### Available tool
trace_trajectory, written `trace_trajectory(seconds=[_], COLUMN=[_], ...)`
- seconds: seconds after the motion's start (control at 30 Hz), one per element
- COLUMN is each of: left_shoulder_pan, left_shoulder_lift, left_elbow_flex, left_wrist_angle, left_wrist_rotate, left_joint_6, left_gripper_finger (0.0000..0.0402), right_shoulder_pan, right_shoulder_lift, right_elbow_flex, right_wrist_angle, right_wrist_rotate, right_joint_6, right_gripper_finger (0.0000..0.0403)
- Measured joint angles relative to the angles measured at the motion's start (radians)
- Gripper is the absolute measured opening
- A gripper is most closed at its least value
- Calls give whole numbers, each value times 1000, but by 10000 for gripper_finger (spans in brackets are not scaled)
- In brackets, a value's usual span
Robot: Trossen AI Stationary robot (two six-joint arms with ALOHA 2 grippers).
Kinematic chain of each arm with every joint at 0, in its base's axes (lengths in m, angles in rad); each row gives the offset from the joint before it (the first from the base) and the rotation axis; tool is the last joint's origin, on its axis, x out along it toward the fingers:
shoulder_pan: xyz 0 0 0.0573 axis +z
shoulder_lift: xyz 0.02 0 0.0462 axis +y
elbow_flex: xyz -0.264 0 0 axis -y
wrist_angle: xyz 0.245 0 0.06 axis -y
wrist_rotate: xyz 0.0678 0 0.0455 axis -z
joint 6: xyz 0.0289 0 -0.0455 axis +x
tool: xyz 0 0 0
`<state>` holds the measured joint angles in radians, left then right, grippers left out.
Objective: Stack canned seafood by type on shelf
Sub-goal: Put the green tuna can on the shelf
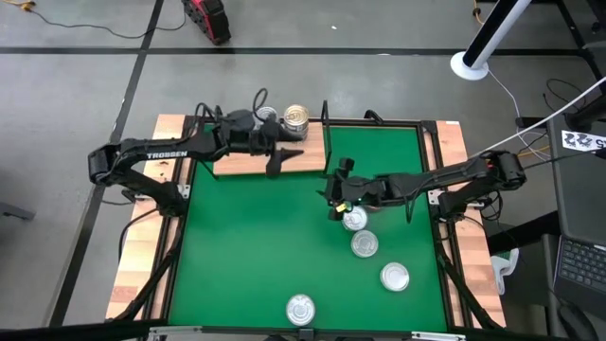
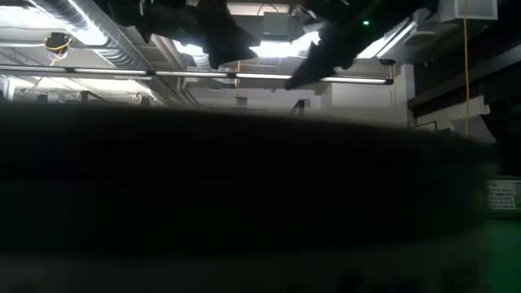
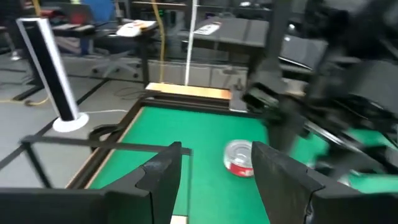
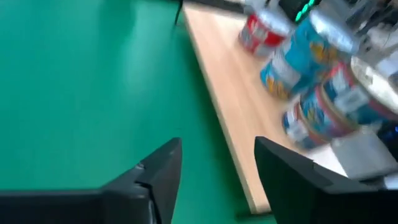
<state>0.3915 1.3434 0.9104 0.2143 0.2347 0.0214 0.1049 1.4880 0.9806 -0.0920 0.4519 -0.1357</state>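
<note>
The shelf (image 1: 254, 161) lies at the green mat's (image 1: 256, 246) far edge, with stacked tins (image 1: 295, 117) at its right end. The left gripper (image 1: 280, 156) hovers over the shelf, fingers spread and empty. The right gripper (image 1: 334, 189), also spread and empty, hangs just right of the shelf, with four loose tins (image 1: 365, 245) on the mat nearer the front edge.

I see a bright green mat (image 1: 256, 237) framed in black, with a pale tan shelf (image 1: 248, 162) at its far edge. The loose tins (image 1: 395, 277) show silver lids — one (image 3: 239, 157) has a red band. On the shelf, stacked tins (image 4: 311, 93) wear blue-teal labels; one (image 4: 261, 32) is red. Both grippers (image 1: 275, 152) (image 1: 333, 194) are black.
</note>
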Motion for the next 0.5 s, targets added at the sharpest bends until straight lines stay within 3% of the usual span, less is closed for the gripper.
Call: trace_trajectory(seconds=[0.1, 0.3, 0.4, 0.5], left_shoulder_pan=[-38, -108, -148, -187], left_shoulder_lift=[0, 8, 35, 73], left_elbow_flex=[0, 0, -2, -3], left_wrist_angle=[-10, -71, -82, -79], left_wrist_rotate=[0, -2, -4, -3], left_joint_6=[16, 18, 45, 73], left_gripper_finger=[189, 189, 189, 189], right_shoulder_pan=[0, 0, 0, 0], right_shoulder_lift=[-38, -64, -64, -64], right_elbow_flex=[0, 0, 0, 0], right_wrist_angle=[-149, -415, -545, -663], right_wrist_rotate=[-64, -304, -400, -428], right_joint_6=[75, 320, 366, 367], right_gripper_finger=[208, 209, 209, 209])
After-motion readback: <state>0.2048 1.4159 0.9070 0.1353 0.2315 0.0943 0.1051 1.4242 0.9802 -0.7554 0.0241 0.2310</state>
